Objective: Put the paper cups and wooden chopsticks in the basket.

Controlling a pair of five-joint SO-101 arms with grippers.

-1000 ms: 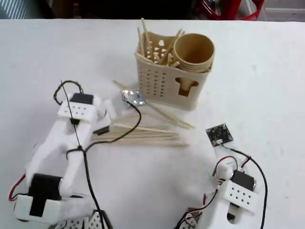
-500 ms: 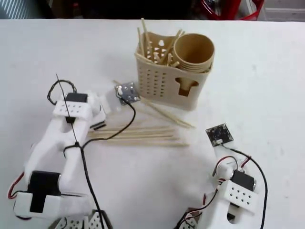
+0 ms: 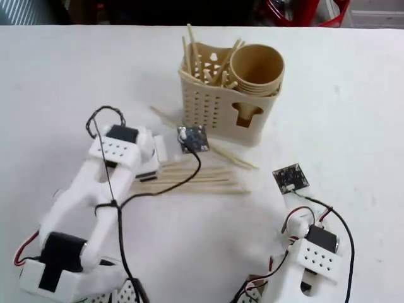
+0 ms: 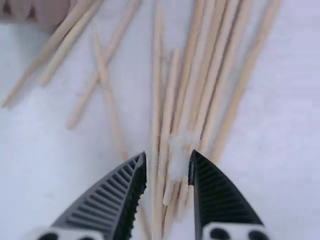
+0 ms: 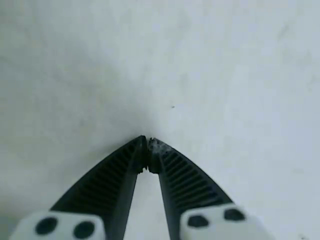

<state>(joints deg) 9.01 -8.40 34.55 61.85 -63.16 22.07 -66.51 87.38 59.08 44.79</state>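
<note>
**Left arm back over the loose chopsticks, jaws parted**

Shifted right and slightly down the high view since half a second ago: the left arm [image 3: 85, 192]. Its left wrist camera board [image 3: 192, 137] now just off the lower left corner of the basket [image 3: 211, 107], instead of farther up and left. No change at the right arm [image 3: 309, 255], the basket or the loose chopsticks [image 3: 202, 180].

Nearest, bottom right of the high view: right arm folded low, right wrist camera board [image 3: 290, 178] at its upper end. In the right wrist view, right gripper [image 5: 146, 142] pinched fully together, tips meeting, nothing between them, bare white table [image 5: 200, 60] beneath.

Next, left of centre: left gripper [image 4: 167, 160] with jaws apart, straddling the near ends of a few loose chopsticks [image 4: 200, 90]. Contact with the ridged pads impossible to judge. Other sticks fanned out ahead on the table. In the high view, a roughly horizontal bundle across the middle of the frame, plus two or so slanting from upper left to lower right just below the basket.

Farther, upper centre: cream perforated basket standing upright. Inside, on the right, a nested stack of paper cups [image 3: 255, 66], mouth up. On the left, stowed chopsticks [image 3: 203, 60] leaning at mixed angles, tips above the rim.

Farthest, top right edge beyond the table: part of a red object [image 3: 303, 11].
</note>
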